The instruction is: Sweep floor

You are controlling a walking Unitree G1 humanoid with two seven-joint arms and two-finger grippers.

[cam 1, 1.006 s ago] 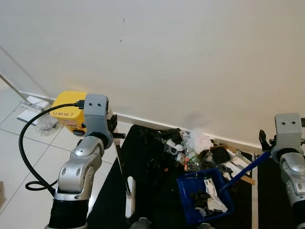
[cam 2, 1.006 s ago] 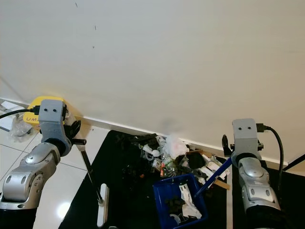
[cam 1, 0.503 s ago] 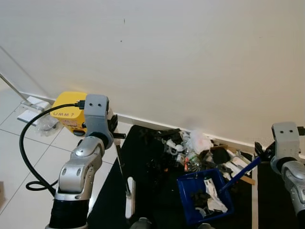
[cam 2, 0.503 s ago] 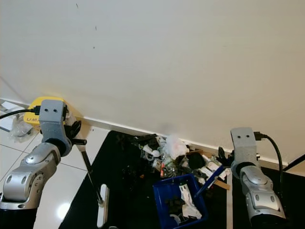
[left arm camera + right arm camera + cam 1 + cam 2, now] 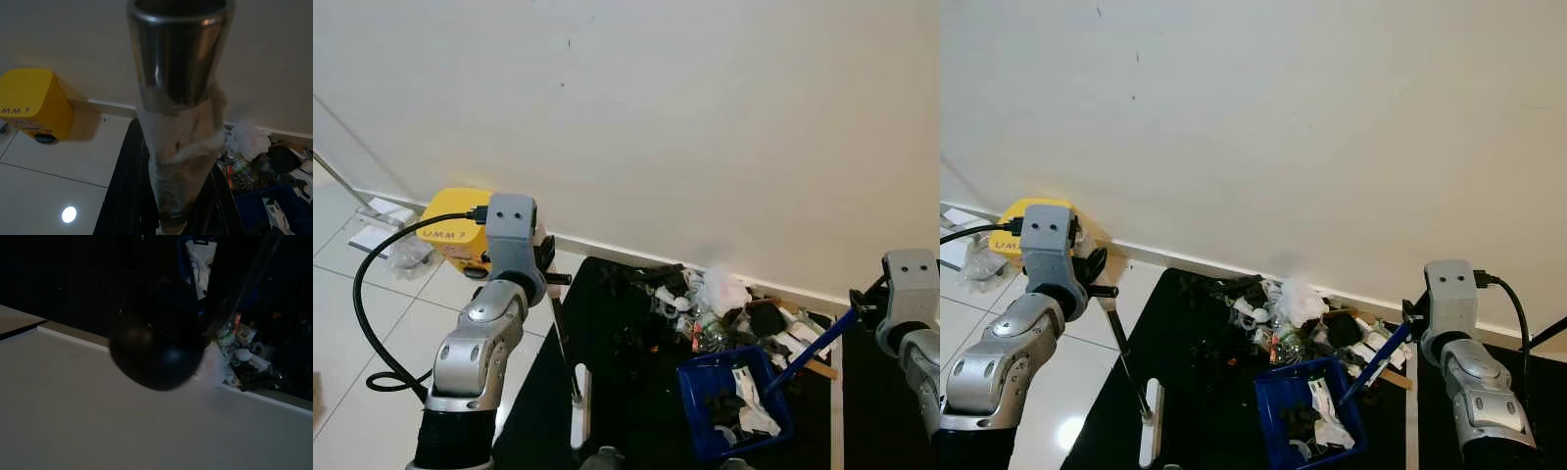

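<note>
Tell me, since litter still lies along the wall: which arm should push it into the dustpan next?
Left: its end effector holds the metal broom pole beside the litter pile; the right steadies the blue plastic dustpan.

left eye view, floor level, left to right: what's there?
yellow box → left gripper on the broom handle → trash pile along the wall → blue dustpan → right gripper at the dustpan handle

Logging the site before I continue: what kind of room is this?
Likely a home room edge: glossy white tiled floor, plain cream wall with white skirting board, and a black floor mat.
</note>
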